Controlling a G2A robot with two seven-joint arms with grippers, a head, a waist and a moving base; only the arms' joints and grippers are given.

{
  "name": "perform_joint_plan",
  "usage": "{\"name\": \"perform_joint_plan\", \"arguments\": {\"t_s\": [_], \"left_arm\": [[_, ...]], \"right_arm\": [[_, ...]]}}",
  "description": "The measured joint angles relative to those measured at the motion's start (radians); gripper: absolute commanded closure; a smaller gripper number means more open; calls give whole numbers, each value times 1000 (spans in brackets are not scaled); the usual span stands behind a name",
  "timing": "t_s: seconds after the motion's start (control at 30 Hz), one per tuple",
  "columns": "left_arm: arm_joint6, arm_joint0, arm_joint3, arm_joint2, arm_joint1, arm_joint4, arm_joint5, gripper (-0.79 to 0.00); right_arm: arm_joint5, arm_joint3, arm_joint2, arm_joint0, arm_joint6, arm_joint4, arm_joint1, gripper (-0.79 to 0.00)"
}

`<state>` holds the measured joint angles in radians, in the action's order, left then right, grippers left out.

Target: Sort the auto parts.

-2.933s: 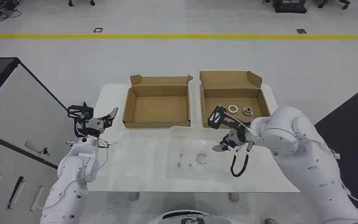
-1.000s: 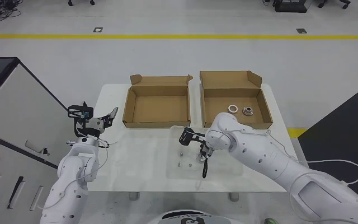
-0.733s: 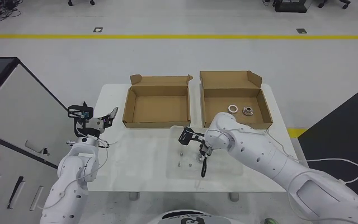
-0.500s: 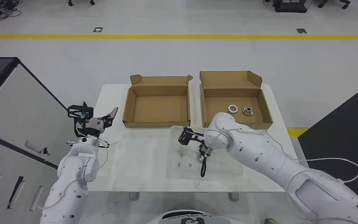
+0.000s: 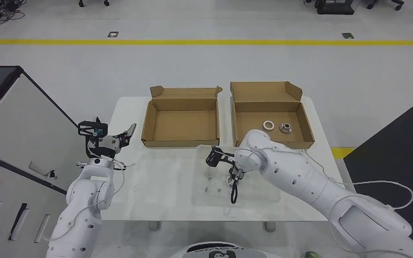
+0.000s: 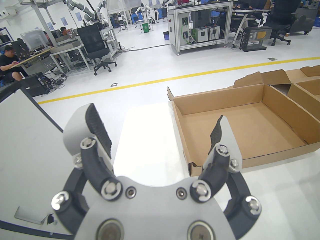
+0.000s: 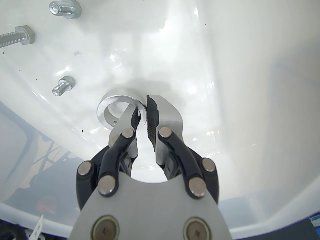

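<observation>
The right tool (image 5: 233,182) is down inside the clear tray (image 5: 201,153) at the near middle of the bench (image 5: 161,187), with small bolts (image 5: 205,189) just to its left. Beyond the tray stand two open cardboard boxes. The left box (image 5: 181,126) has a bare floor, and the right box (image 5: 248,126) holds a pale washer (image 5: 268,124) and a darker round part (image 5: 284,127). The left tool (image 5: 126,134) hangs over the bench's far left corner.

In the left wrist view, the left tool (image 6: 156,123) is spread wide and holds nothing.

In the right wrist view, the right tool (image 7: 143,112) is almost closed on the metal ring (image 7: 100,109). One pad (image 7: 152,118) is outside its rim and the other is through its hole.
</observation>
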<state>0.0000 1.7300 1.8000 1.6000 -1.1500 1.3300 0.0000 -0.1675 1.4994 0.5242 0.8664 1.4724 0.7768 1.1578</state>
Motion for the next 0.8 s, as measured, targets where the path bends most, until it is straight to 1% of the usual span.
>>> {"name": "perform_joint_plan", "arguments": {"t_s": [0.17,0.3,0.4,0.57,0.73,0.8], "left_arm": [[0,0,0,0,0,0,0,-785],[0,0,0,0,0,0,0,-785],[0,0,0,0,0,0,0,-785],[0,0,0,0,0,0,0,-785],[0,0,0,0,0,0,0,-785],[0,0,0,0,0,0,0,-785]], "right_arm": [[28,58,38,2,38,-3,-13,0],[62,147,94,14,65,6,-39,0],[80,221,138,27,64,7,-74,0],[108,363,225,49,63,-19,-153,0],[128,496,313,74,63,-105,-239,0],[129,531,341,79,63,-148,-268,0]]}}
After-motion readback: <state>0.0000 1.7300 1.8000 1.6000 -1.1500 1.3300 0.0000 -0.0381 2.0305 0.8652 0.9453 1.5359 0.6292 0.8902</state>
